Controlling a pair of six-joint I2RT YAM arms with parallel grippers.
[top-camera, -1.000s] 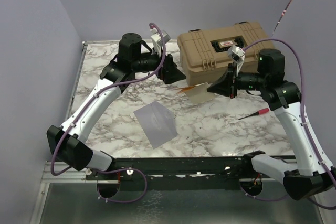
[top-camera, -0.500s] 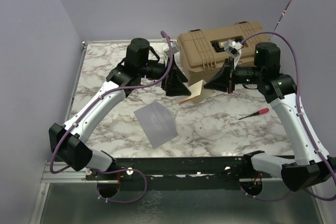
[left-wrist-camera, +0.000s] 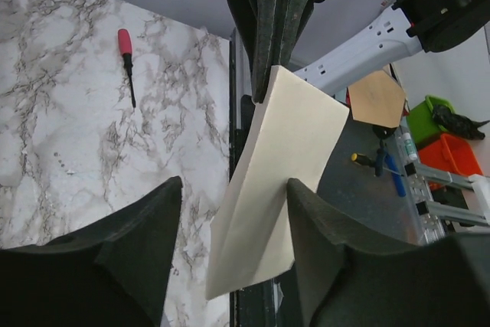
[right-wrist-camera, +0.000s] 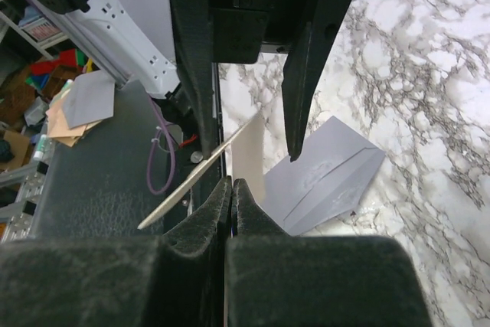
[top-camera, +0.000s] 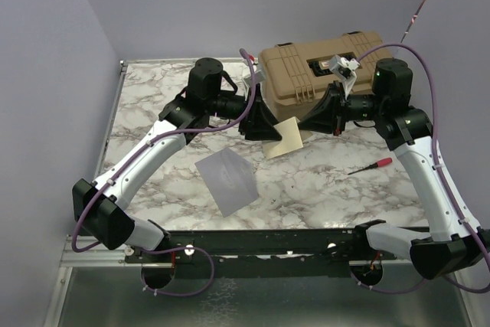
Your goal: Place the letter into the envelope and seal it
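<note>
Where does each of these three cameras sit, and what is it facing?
Top external: above, behind the arms, looking down on the table; both arms show.
Left wrist: on the left arm, facing the letter past the open left gripper.
Right wrist: on the right arm, facing the envelope past the right gripper, shut on the letter.
Shared: all show the letter.

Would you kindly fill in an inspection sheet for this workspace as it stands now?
Surface: marble table, no damage seen.
Job's things: letter held up in the air; envelope flat on the table, apart from it.
Clutter: tan toolbox at the far edge; red screwdriver on the right.
Hands: right hand shut on the letter; left hand open, straddling it.
Cables: purple cable hanging in loops, no snag seen.
Surroundings: lilac walls.
</note>
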